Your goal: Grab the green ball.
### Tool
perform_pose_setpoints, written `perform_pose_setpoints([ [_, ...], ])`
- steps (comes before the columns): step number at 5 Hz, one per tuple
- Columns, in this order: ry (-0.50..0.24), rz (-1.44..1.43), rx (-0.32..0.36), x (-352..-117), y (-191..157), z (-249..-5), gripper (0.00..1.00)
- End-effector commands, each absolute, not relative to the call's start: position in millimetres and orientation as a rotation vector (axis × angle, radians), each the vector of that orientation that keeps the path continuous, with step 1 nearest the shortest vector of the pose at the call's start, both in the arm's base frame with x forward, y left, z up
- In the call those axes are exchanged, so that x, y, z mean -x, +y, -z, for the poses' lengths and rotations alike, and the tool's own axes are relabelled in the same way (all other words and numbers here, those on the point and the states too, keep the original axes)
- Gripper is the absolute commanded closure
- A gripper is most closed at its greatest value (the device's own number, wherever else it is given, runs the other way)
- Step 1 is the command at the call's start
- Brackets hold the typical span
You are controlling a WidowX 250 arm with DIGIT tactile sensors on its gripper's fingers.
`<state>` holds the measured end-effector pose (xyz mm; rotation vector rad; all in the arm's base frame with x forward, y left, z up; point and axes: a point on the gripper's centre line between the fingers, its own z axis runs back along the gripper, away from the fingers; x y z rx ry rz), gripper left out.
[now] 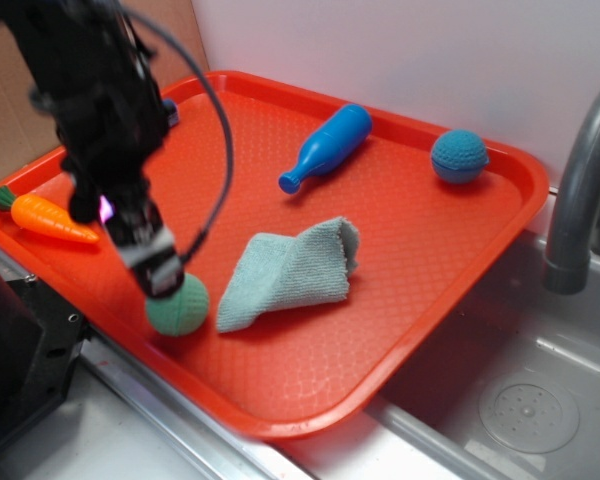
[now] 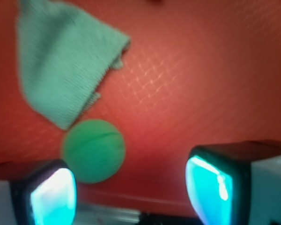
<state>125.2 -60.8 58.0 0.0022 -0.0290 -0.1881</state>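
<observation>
The green ball [image 1: 178, 304] lies on the red tray [image 1: 420, 260] near its front-left rim, just left of a crumpled teal cloth [image 1: 290, 270]. In the wrist view the ball [image 2: 93, 150] sits just ahead of my left finger, with the cloth [image 2: 61, 70] beyond it. My gripper [image 1: 160, 275] hangs right above the ball, its tip at the ball's upper left. In the wrist view the gripper [image 2: 131, 194] is open, its jaws wide apart with nothing between them. The ball is left of the gap's centre.
A blue bottle [image 1: 326, 147] and a blue-teal ball [image 1: 458, 157] lie at the tray's back. An orange toy carrot [image 1: 48, 217] lies at the left rim. A grey tap [image 1: 580, 180] and sink basin [image 1: 530, 400] are on the right.
</observation>
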Motion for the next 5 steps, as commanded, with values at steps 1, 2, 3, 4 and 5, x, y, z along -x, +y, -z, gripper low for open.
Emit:
perform_pose_setpoints([
  [1, -0.023, 0.228, 0.066, -124.5, -92.3, -22.3, 0.0],
  [2, -0.019, 0.209, 0.071, -125.5, -92.6, -17.2, 1.0],
  [3, -0.044, 0.206, 0.069, -132.0, -92.5, -31.0, 1.0],
  [4, -0.082, 0.191, 0.038, -145.7, -82.6, -61.8, 1.0],
  [5, -0.14, 0.046, -0.055, -157.1, -37.6, -113.2, 1.0],
])
